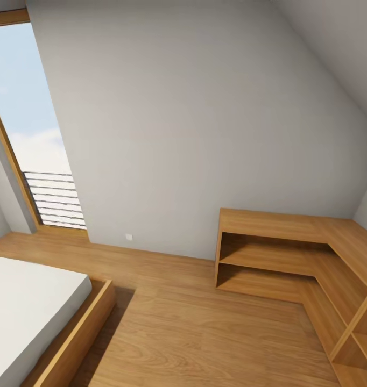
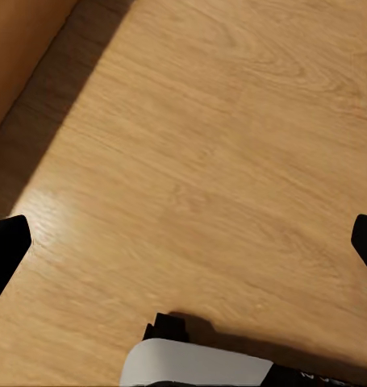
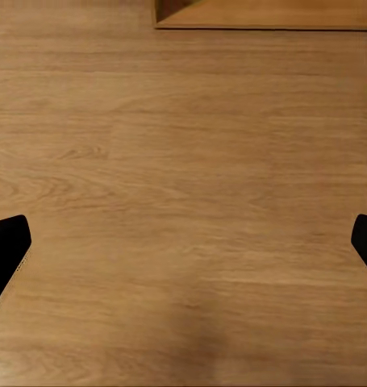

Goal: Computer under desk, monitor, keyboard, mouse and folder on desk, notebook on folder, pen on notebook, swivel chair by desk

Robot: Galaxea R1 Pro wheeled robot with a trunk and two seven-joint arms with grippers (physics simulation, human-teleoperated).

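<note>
- Room, head view: a wooden floor (image 1: pixel 205 333), a plain grey wall (image 1: pixel 194 118), a tall window (image 1: pixel 38 134) with a slatted rail at its foot, and a low bed (image 1: pixel 27 312) with a white mattress in a wooden frame at the floor's near left corner.
- Shelving: an L-shaped open wooden shelf unit (image 1: pixel 291 252) is set into the far right corner, along the wall — its compartments are seen bare.
- Task's things: none of them is in view, so their places cannot be told; the robot is judged to be in transit.
- Left gripper (image 2: pixel 183 242): dark fingertips are seen at opposite edges of the left wrist view, spread wide over bare floor, nothing between them.
- Right gripper (image 3: pixel 183 242): likewise spread wide over floor, empty; a corner of the shelf unit's base is seen ahead.
- Handling, as a judgement only: the folder and notebook are expected to be thin, light and stiff — best taken at an overhanging edge; the pen is expected to be light, liable to roll, and best pinched across its middle.
</note>
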